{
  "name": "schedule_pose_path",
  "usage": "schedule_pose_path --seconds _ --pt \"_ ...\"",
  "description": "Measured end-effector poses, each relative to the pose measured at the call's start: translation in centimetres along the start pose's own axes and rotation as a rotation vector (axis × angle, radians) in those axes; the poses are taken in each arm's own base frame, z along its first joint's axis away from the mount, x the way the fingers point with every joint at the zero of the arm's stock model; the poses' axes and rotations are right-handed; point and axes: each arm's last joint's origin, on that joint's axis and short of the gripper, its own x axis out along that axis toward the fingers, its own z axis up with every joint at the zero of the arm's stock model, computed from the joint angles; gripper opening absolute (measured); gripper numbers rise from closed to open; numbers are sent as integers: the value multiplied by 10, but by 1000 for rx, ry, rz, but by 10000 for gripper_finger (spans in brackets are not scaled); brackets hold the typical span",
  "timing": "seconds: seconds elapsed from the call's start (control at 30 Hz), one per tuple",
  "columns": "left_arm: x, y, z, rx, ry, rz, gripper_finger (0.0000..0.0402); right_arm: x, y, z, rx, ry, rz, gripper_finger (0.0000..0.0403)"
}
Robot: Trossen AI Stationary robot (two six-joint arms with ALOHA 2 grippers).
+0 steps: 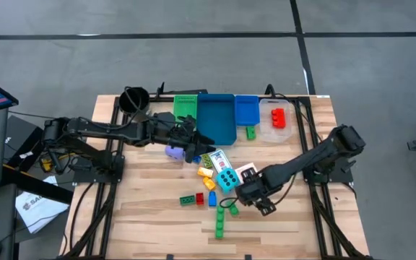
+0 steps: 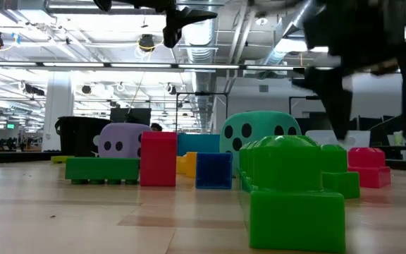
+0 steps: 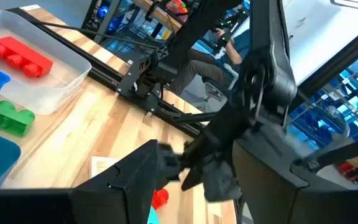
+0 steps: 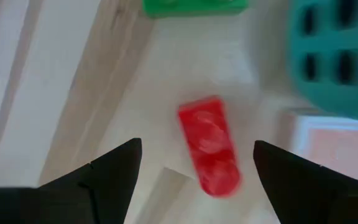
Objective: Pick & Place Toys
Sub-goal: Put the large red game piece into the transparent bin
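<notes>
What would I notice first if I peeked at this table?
The cyan dotted die pops out from a jumble of colourful bricks in the middle of the table. The right gripper hangs open over a small red brick beside it. The left gripper hovers near the purple die.

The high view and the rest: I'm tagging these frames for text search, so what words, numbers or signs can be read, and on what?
"SA": start of a word on the white sheet beside the table's left edge; the rest is too small to read.
Playing cards: printed faces, too small to read.
Teal die: dots only, no numerals.
Purple die: dots only.
Green sign in the room behind: too small to read.
</notes>
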Motion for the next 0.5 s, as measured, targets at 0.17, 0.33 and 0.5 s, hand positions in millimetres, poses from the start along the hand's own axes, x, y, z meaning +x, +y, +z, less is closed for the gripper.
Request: schedule_pose_path --seconds 0.17,0.33,0.5 --pt "0 0 0 0 1 0 205 22 -6 3 16 56 68 305" --pt "0 -2 -1 1 3 -5 204 34 -6 6 0 74 71 305" --pt "1 -4 -3 3 9 -14 204 33 -9 8 1 52 28 292"
